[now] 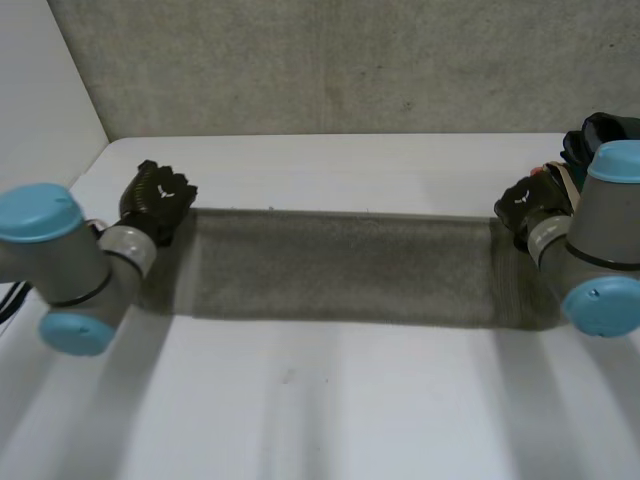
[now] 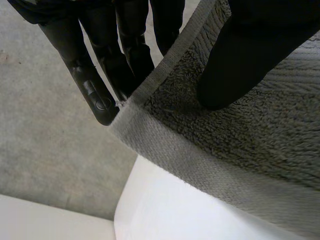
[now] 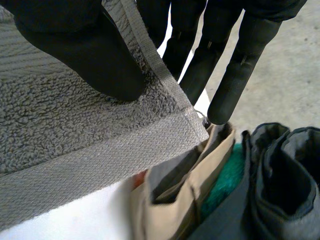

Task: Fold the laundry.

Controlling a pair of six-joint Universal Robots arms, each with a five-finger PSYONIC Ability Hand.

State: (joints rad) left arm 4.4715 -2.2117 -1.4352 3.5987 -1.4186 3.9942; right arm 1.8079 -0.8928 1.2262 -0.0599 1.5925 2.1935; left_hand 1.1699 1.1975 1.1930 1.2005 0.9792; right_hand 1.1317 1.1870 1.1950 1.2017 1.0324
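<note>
Legible words, numbers, brands: none. Marks noted: a small white emblem (image 1: 163,190) stood on the back of the left hand (image 1: 150,208), a like emblem (image 1: 520,199) on the right hand (image 1: 537,212). A round pressed symbol (image 2: 102,104) stood on a left finger (image 2: 89,85), unreadable.

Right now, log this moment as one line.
left hand: pinching towel corner | right hand: pinching corner at other end | towel: stretched between both | clothes pile: beside right hand
</note>
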